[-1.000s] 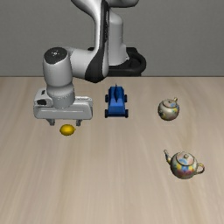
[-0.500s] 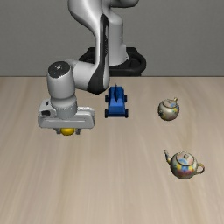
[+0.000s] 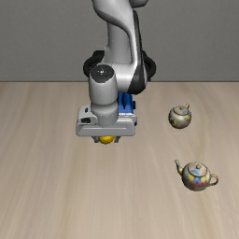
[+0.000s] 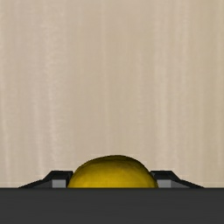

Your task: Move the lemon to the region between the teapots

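The yellow lemon (image 3: pixel 106 140) hangs just under my hand, above the wooden table (image 3: pixel 56 196); in the wrist view the lemon (image 4: pixel 113 172) sits between my fingers. My gripper (image 3: pixel 106 139) is shut on it, just left of the table's middle in the exterior view. Two patterned teapots stand at the exterior view's right: one farther back (image 3: pixel 180 116), the other nearer the front (image 3: pixel 196 175). My hand is well to the left of both.
A blue toy car (image 3: pixel 127 103) stands right behind my hand, partly hidden by it. The robot's base (image 3: pixel 140 67) is at the back edge of the table.
My gripper closed on the lemon, lifted it and carried it toward the exterior view's right, from the left side to near the toy car. The teapots and the car have not moved.
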{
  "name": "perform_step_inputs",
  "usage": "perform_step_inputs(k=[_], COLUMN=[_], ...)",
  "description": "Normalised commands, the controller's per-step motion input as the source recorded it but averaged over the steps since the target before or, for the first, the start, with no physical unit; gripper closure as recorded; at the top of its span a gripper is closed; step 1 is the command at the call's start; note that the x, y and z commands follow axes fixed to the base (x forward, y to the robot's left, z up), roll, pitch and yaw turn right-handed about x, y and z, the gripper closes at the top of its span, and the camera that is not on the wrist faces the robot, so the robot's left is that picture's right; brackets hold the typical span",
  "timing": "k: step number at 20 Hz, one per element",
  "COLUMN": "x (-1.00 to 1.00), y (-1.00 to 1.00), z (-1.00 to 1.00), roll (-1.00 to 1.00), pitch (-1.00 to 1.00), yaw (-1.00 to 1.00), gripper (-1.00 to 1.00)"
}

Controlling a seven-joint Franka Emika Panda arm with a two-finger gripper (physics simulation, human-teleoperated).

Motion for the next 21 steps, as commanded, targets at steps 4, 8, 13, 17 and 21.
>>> perform_step_inputs(k=[4,8,13,17,21], x=[0.00,0.00,0.00,0.00,0.00], y=[1.00,1.00,1.00,1.00,1.00], z=[0.00,0.00,0.00,0.00,0.00], roll=[0.00,0.00,0.00,0.00,0.00], pitch=[0.00,0.00,0.00,0.00,0.00], yaw=[0.00,0.00,0.00,0.00,0.00], gripper=[1.00,1.00,1.00,1.00,1.00])
